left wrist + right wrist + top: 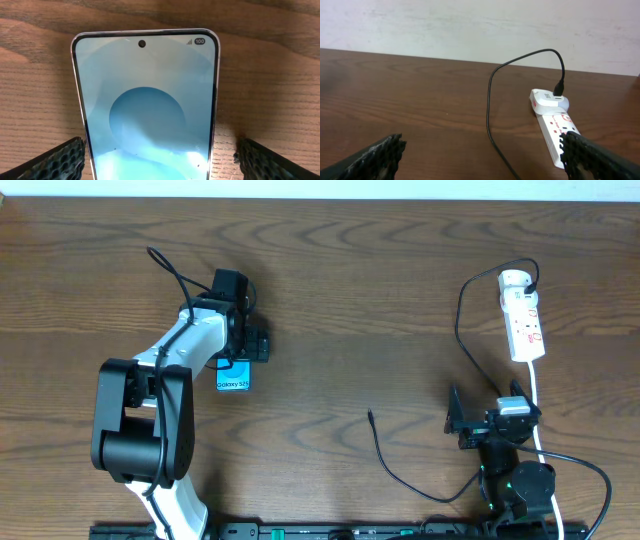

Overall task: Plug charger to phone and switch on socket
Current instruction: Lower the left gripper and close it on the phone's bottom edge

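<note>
The phone (233, 378) lies flat on the table, cyan screen up, its white text band at the near end. In the left wrist view the phone (147, 100) fills the middle. My left gripper (243, 345) hangs over its far part, open, with one finger on each side of the phone (160, 162) and gaps showing. The white socket (523, 315) lies at the far right. The charger's black plug (559, 90) sits in its far end. The cable (490, 100) loops left and back, ending in a loose tip (370, 414) mid-table. My right gripper (488, 410) is open and empty (482, 155), just short of the socket (555, 127).
The socket's white cord (537, 395) runs down past my right arm's base (520, 485). The charger cable (400, 475) curves across the wood in front of that base. A pale wall (470, 25) stands behind the table's far edge.
</note>
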Controlling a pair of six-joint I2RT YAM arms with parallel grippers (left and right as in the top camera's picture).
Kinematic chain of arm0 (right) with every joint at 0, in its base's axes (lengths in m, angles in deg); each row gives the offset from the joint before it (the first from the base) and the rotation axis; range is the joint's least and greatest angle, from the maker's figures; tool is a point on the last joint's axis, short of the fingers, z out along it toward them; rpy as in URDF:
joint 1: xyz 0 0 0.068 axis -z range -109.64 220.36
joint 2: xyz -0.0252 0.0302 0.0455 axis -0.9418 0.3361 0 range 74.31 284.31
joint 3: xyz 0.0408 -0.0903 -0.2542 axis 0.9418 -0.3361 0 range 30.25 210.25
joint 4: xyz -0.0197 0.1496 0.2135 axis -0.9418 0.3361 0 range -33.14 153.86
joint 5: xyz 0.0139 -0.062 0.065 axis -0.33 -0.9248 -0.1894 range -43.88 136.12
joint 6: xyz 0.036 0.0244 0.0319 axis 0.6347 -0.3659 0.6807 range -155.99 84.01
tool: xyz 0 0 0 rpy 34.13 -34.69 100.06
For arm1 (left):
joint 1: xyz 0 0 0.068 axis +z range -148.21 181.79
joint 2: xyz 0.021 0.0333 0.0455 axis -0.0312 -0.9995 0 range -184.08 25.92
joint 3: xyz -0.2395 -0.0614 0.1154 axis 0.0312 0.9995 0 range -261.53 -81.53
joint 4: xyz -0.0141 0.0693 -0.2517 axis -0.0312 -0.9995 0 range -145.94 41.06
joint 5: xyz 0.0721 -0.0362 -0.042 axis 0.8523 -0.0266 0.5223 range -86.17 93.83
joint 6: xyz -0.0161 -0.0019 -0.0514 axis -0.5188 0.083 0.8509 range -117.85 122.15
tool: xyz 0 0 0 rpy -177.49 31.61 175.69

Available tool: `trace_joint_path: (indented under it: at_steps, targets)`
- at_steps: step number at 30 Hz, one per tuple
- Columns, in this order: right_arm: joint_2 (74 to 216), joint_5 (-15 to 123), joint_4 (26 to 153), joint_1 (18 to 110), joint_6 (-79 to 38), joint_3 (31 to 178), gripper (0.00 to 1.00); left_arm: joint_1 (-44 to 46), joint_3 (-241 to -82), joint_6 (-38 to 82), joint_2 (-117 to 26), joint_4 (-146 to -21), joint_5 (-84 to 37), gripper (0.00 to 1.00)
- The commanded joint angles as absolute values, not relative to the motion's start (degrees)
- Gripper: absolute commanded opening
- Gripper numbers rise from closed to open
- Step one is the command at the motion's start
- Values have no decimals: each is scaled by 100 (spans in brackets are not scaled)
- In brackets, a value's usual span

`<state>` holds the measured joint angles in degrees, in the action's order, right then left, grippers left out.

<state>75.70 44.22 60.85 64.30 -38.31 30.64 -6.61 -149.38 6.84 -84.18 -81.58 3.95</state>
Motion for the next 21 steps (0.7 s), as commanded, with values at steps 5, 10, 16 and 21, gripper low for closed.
trace_joint_path:
  at_steps: [5, 10, 16, 21]
  targets:
    - [7544, 4433, 6107, 6436, -3823, 3057, 99, -535, -14890, 717, -8617, -8165, 427, 98]
    - [7544, 4433, 6107, 6436, -3823, 3057, 99, -432, -14890, 714, -8617, -8189, 366, 98]
    - [7544, 4433, 6107, 6436, -3823, 3057, 99, -412, -14890, 673, -8617, -8180, 126, 98]
    - [7544, 4433, 6107, 6436, -3823, 3057, 99, -412, -14890, 673, -8617, -8182, 126, 98]
